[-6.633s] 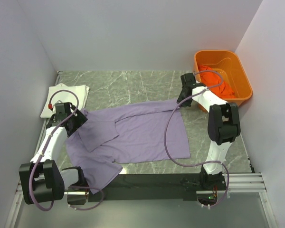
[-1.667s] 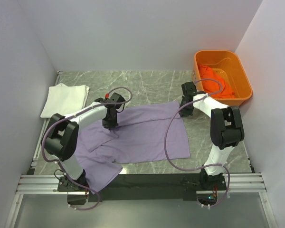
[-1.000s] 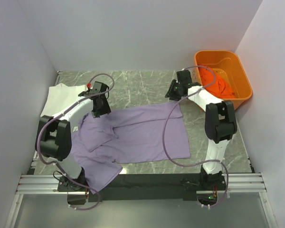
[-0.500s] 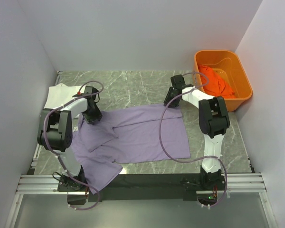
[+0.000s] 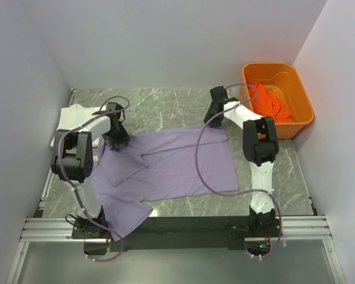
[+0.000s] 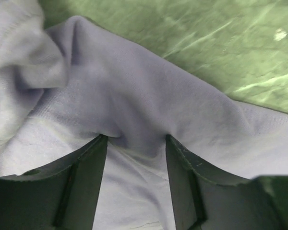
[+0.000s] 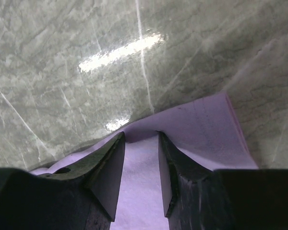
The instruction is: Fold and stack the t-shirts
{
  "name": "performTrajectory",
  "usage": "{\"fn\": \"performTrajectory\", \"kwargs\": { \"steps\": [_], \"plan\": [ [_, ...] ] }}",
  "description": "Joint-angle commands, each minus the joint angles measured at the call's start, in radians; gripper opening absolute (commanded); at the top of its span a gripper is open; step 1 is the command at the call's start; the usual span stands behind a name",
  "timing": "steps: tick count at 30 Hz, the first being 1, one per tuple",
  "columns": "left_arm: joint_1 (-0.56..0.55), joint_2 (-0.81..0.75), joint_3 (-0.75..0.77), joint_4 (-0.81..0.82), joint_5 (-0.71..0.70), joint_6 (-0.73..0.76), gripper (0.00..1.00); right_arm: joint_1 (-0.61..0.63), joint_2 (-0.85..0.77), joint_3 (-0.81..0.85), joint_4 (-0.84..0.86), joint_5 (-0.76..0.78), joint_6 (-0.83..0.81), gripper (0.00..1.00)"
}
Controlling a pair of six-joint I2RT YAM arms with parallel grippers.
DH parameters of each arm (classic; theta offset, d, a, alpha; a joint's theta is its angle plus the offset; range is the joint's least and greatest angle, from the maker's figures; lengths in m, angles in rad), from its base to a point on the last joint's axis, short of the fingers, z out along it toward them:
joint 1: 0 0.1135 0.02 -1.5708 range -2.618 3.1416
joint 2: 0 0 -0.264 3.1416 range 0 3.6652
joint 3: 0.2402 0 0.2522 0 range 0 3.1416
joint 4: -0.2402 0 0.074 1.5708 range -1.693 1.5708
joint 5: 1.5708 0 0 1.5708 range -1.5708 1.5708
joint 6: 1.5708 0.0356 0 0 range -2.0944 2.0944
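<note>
The lavender-purple t-shirt [image 5: 171,163] lies spread over the middle of the table, its near-left part bunched and doubled over. My left gripper [image 5: 115,140] presses on its far-left shoulder; in the left wrist view the jaws [image 6: 134,137] stand apart with purple cloth [image 6: 134,91] ridged up at the tips. My right gripper [image 5: 215,118] sits on the far-right corner, jaws apart [image 7: 140,135] over the cloth [image 7: 201,122] beside its edge. A folded white t-shirt [image 5: 71,121] lies at the far left. The orange t-shirt [image 5: 271,102] is crumpled in the tub.
The rigid orange tub [image 5: 303,89] stands at the far right corner against the wall. Grey walls close in the left, back and right sides. Both arms' cables [image 5: 201,165] loop over the purple shirt. The marble tabletop [image 5: 165,103] shows behind the shirt.
The left gripper slid right and slightly nearer to the shirt's shoulder, its arm swinging right. The right gripper shifted slightly left along the far edge. The shirt's far edge lies flatter.
</note>
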Motion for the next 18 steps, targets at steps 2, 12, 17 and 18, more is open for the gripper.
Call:
{"fn": "performTrajectory", "kwargs": {
  "steps": [2,12,17,18],
  "plan": [
    [0.002,0.013,0.036,0.043,0.055,-0.007,0.60,-0.015,-0.022,-0.018,0.010,0.076,0.007,0.41],
    [0.002,-0.232,-0.012,0.098,0.059,0.023,0.79,0.125,-0.298,-0.289,0.350,-0.102,-0.033,0.39],
    [0.002,-0.382,-0.107,0.141,-0.048,0.053,0.85,0.192,-0.216,-0.240,0.323,-0.168,0.017,0.39],
    [0.002,-0.411,-0.116,0.143,-0.067,0.058,0.86,0.205,-0.200,-0.227,0.303,-0.171,0.020,0.39]
  ]
}}
